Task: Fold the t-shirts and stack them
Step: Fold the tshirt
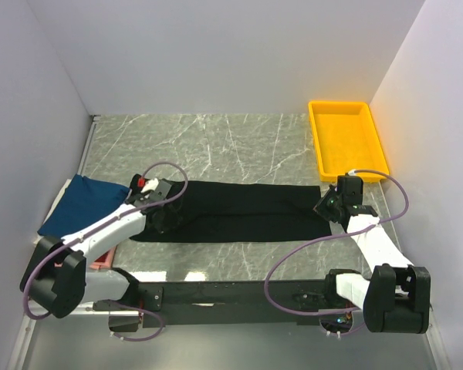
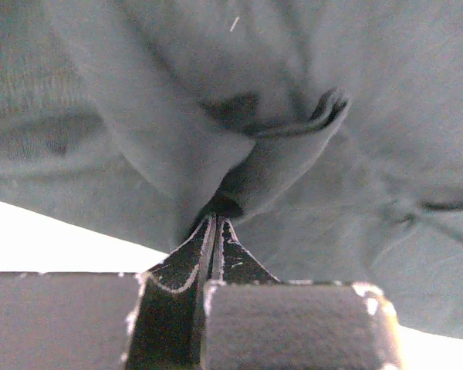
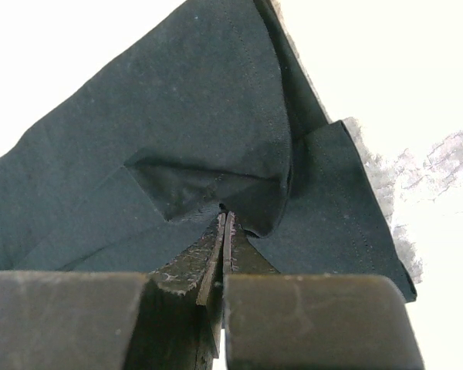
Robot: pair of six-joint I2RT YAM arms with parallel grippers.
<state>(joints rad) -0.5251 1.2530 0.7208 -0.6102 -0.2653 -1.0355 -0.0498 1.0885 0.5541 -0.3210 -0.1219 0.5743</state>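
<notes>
Both claws are clamped down tight on the black t-shirt [image 1: 247, 210]. The left claw [image 2: 216, 225] has its jaws pressed together with basically no gap, pinching a bunched-up fold of the cloth right at the tips. You can see the fabric puckering up just past them. Same deal with the right claw [image 3: 224, 214]: jaws closed on a little tented pinch of cloth near a hemmed corner, with the shirt spreading out ahead of it and to both sides.

The black shirt sits stretched in a long band between the two claws, flat on the marble counter [image 1: 216, 146], one claw at each end. The navy-blue t-shirt [image 1: 85, 202] sits out past the left claw on its outer side, near but not touching the black one. A sliver of a pink one [image 1: 102, 263] peeks out under the left arm. The yellow tray [image 1: 346, 139] is just beyond the right claw, on the far side from the arm bases.
</notes>
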